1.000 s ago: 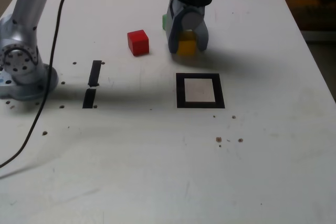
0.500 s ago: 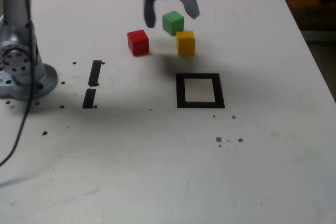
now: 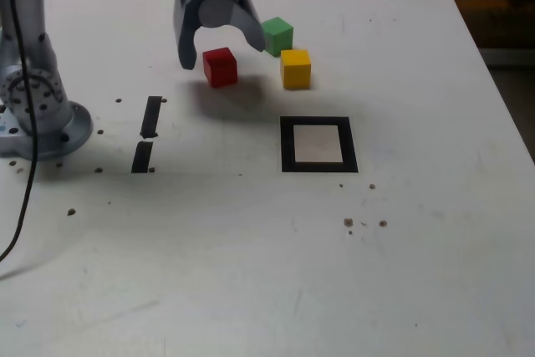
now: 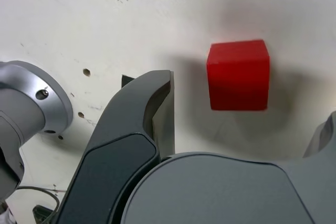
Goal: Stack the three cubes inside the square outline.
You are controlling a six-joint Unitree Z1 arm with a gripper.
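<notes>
**A:** White and lightly speckled, the desk is seen carrying everything of the task. What is laid out on it?

**B:** Toward the exterior view's right, the square outline is seen with its white interior bare. Well apart from it, at that view's left, two short black tape strips are taped down. Above the outline the three cubes are grouped: the red cube, the yellow cube just above the outline, and the green cube behind the yellow one. Nothing is stacked yet.

**A:** And the gripper?

**B:** It is held above the red cube with its jaws spread wide and nothing between them. In the wrist view the red cube is seen lying between the two jaws, nearer one side than the other.

**A:** How should the step be done well?

**B:** Picking the red cube is judged to be the step in hand. The gripper should be centred over it first, then lowered straight, so that no jaw tip lands on its top face. The faces should be squared to the jaws before closing.

**A:** What has changed from half a second ago?

**B:** The gripper has been moved toward the exterior view's left, from above the green cube to above the red one, and lowered. The cubes have not been shifted.
</notes>
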